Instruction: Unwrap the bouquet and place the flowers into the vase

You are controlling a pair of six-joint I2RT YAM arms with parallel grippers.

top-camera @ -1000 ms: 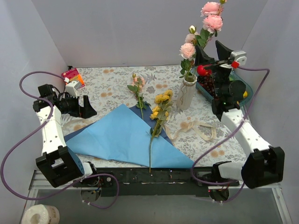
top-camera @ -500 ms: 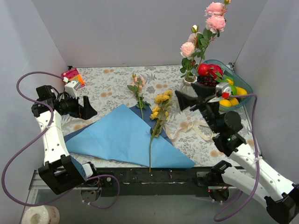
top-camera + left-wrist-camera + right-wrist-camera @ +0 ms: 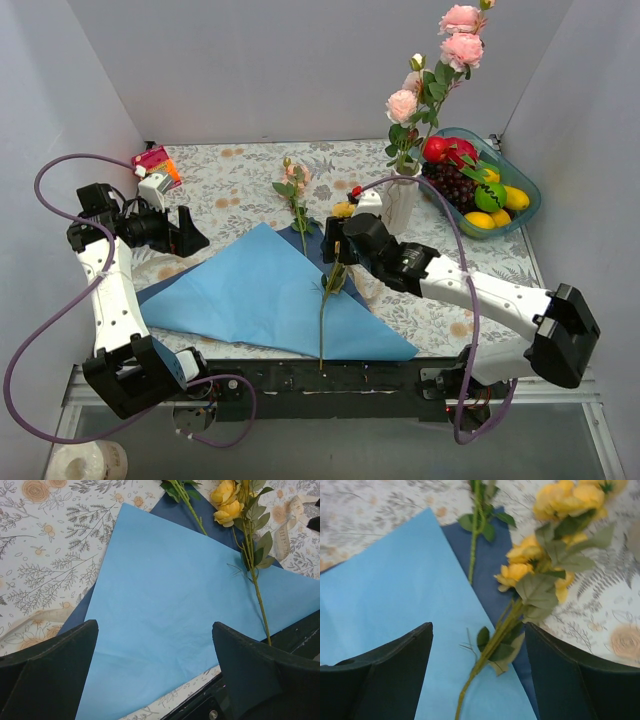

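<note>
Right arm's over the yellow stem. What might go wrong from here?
1. The yellow stem lies on the blue paper; the open right gripper may pinch paper with it and drag the sheet.
2. The vase stands close beside that arm, top-heavy with tall pink roses; swinging the stem up might knock it over.

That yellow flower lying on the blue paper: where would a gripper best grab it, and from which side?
On the bare green stem below the leaves, coming straight down from above. The yellow flower lies flat on the blue paper, so only its top side is free, and the stem is thin, unlike the soft blooms. The open right gripper hovers astride it.
</note>
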